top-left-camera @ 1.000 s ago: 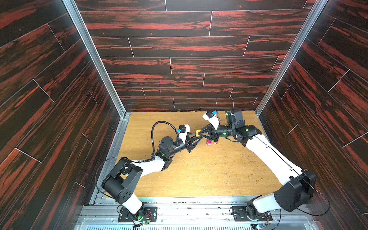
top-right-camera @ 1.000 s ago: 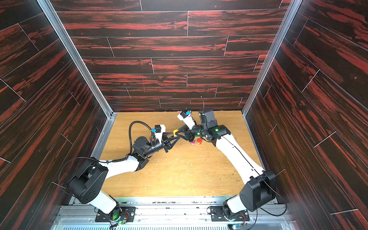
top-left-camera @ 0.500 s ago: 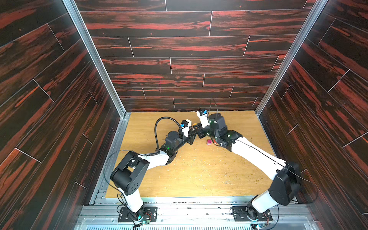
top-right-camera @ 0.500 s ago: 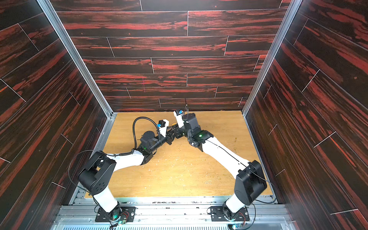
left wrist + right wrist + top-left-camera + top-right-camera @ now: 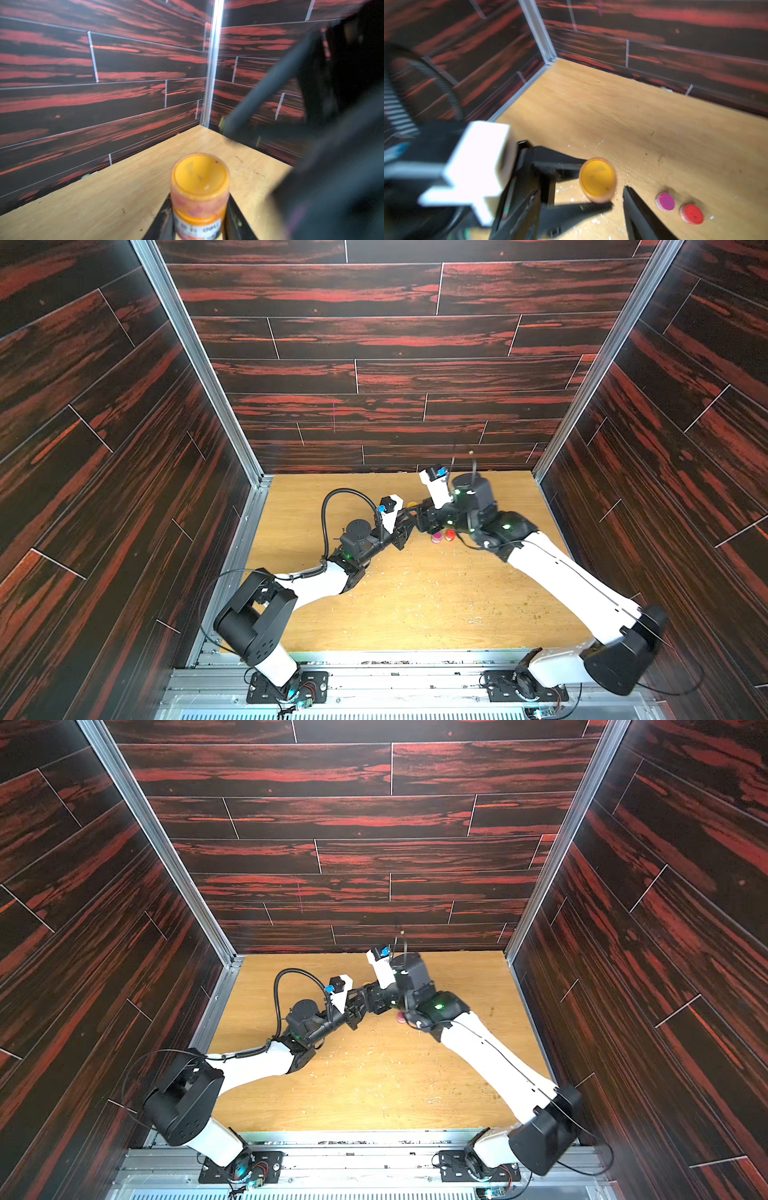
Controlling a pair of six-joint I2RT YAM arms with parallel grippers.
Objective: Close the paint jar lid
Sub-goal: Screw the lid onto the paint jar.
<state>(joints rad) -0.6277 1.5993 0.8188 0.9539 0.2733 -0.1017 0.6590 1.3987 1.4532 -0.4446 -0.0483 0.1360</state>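
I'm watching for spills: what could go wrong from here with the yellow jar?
The lid sits on the yellow jar in the left hand, but whether it is tight cannot be seen; tilting may leak paint. The open right hand is close by: it could bump the jar.

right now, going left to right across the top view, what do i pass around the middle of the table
black corrugated cable loop → white wrist camera block → orange plastic paint jar → small round pink-topped paint pot → small round red-topped paint pot
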